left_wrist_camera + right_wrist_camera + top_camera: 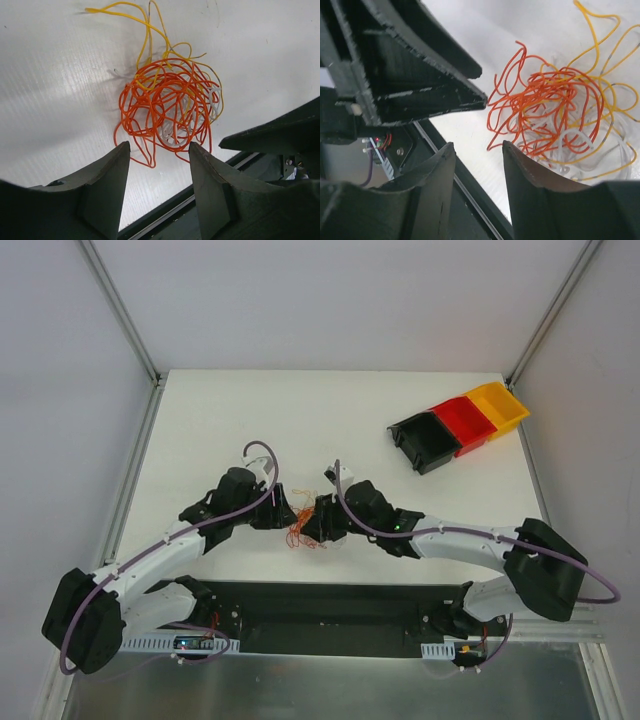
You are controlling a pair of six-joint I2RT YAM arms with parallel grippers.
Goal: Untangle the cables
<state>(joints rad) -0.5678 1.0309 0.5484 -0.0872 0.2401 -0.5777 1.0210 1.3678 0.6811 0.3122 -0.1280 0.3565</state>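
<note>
Tangle of thin curly cables (303, 530), orange, yellow and whitish-clear, lying on white tabletop (300, 420) near its front edge, between both arms. Left gripper (160, 150): jaws parted, empty, tips just short of lowest orange loop. Right gripper (479, 147): jaws parted, empty, beside tangle. Best to pinch a free yellow end and an outer orange loop, then draw apart slowly. No readable writing or labels.

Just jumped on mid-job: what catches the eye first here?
A small tangle of orange, yellow and clear cables lies near-centre on the table. The left gripper and right gripper flank it, both open. Black, red and yellow bins sit far right.
</note>
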